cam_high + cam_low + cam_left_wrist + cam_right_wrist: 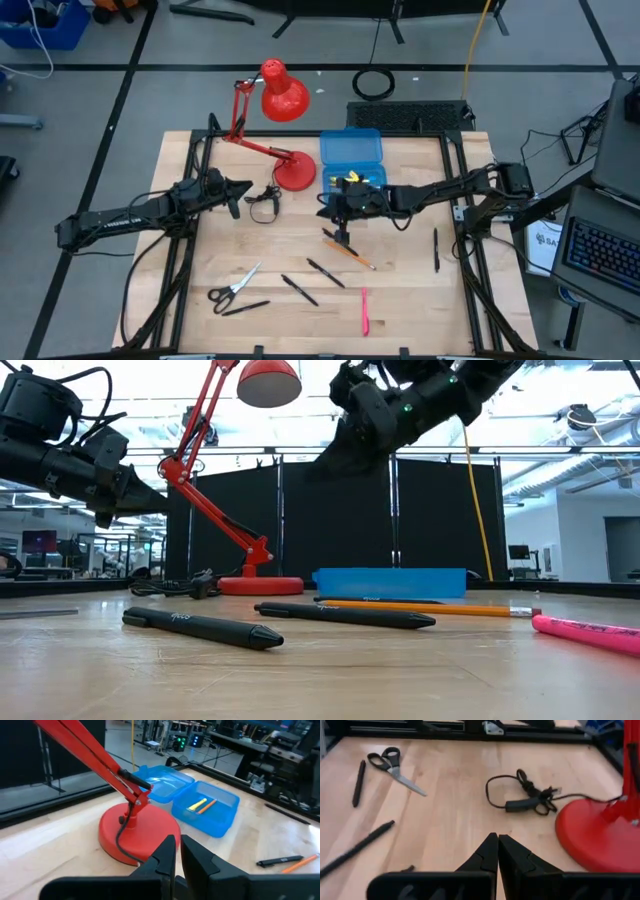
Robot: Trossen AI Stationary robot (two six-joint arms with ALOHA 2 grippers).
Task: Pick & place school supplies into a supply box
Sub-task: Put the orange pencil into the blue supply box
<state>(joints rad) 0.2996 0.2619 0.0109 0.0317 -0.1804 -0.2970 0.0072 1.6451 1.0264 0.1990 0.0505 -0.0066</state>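
The blue supply box [352, 162] lies open at the table's far side, next to the red lamp's base. A yellow marker [196, 804] and an orange piece [207, 806] lie in its tray. On the wood lie the orange pencil [352, 253], several black pens [325, 272], the pink pen [364, 311] and the scissors [234, 286]. My right gripper [325, 208] hovers shut and empty just near of the box, above the table [497, 840]. My left gripper [243, 189] waits shut and empty left of the lamp base [177, 842].
The red desk lamp [283, 130] stands between the two grippers, with its base [137, 832] beside the box. Its black cord [264, 201] lies coiled left of the base. One black pen [436, 250] lies apart near the right edge. Bare wood shows at the table's near side.
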